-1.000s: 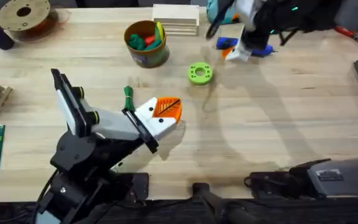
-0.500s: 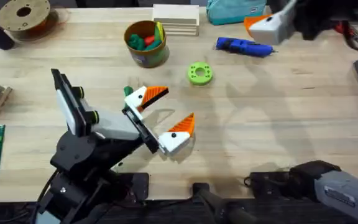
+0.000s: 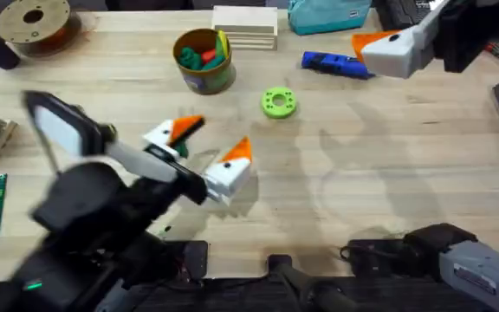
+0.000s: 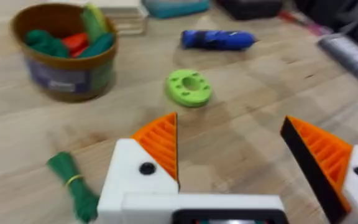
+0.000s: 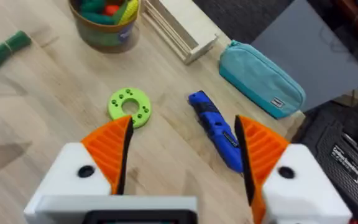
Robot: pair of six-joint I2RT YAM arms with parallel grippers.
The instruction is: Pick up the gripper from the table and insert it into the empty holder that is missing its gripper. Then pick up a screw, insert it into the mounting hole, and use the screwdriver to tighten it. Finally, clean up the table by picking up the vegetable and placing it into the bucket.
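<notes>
Both grippers stand with jaws apart and hold nothing: your left gripper [image 3: 204,149] is low over the table near the middle, and your right gripper [image 5: 182,155] hangs high over the far right side, above the blue screwdriver [image 3: 338,63]. I judge that the step in hand is the cleaning, because the green vegetable [image 4: 72,184] lies just beside your left fingers, on their left. Turn the wrist so the two orange pads [image 4: 159,143] come on both sides of the vegetable, across its slim body, then go down until they almost touch the wood before you close. The bucket [image 3: 204,61] waits a short way behind it, so lift well above its rim.
</notes>
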